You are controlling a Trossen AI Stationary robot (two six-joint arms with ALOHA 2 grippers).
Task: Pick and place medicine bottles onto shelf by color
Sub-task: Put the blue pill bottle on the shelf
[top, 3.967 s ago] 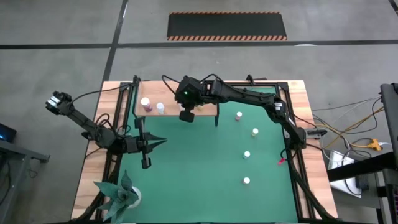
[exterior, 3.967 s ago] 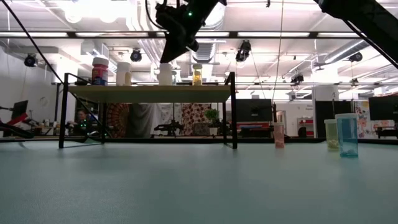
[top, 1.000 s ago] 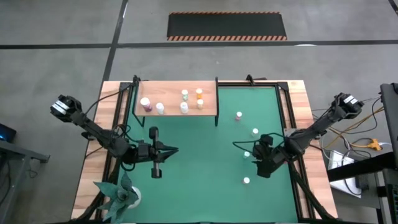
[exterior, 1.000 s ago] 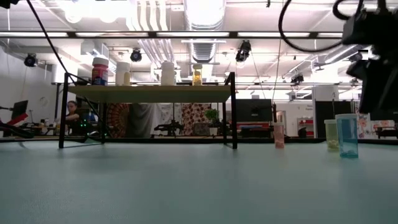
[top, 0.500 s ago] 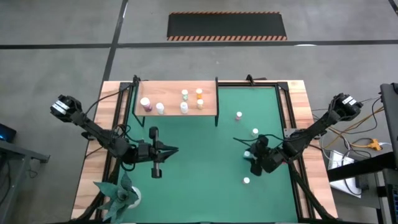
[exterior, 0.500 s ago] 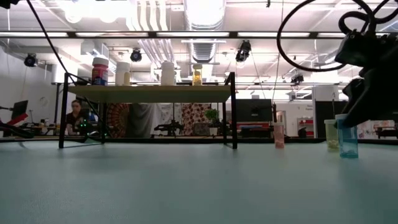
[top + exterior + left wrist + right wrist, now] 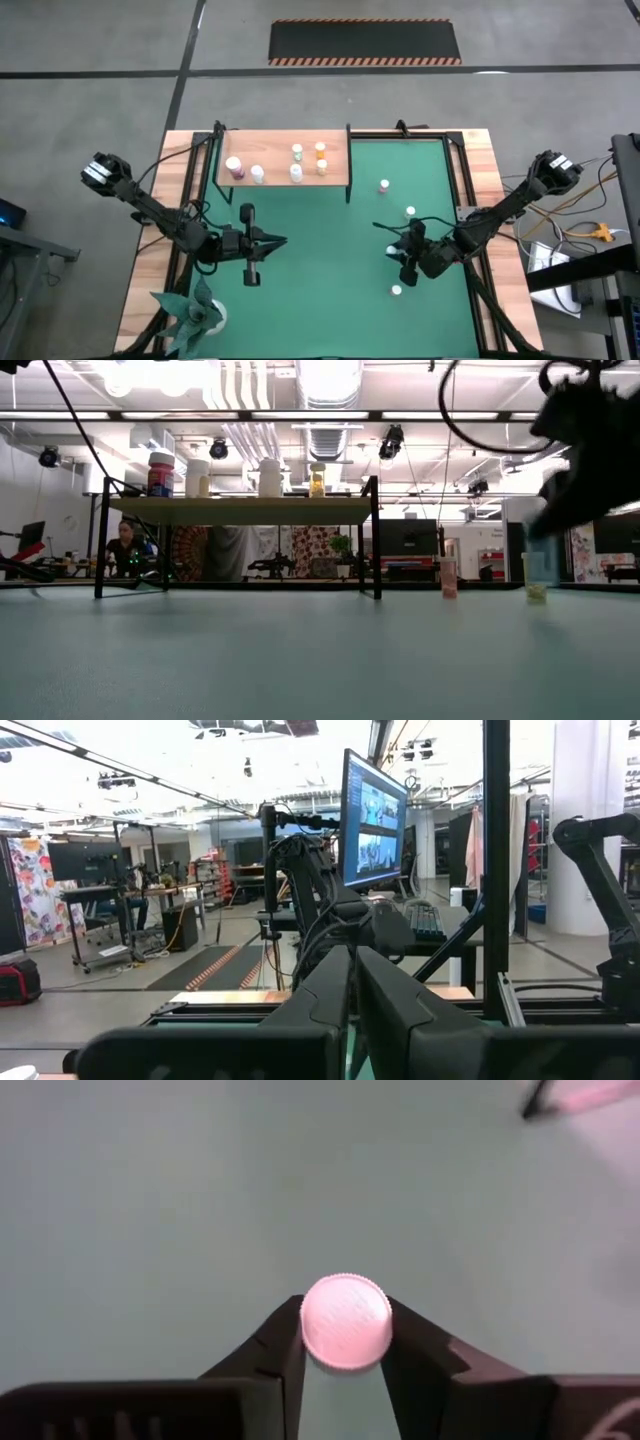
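We see the right gripper [image 7: 345, 1342] clamped on a small round bottle [image 7: 346, 1321] with a ridged white cap, over the smooth green mat [image 7: 320, 290], well apart from the flat light-wood shelf [image 7: 275, 170], while the left gripper [image 7: 281, 241] waits, fingers together.

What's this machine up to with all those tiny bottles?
It is sorting medicine bottles onto a small wooden shelf, where six already stand. The right claw is just above the green mat, its fingers closed around the cap of another bottle. Three more bottles wait nearby. The left claw waits shut over the mat's left side.
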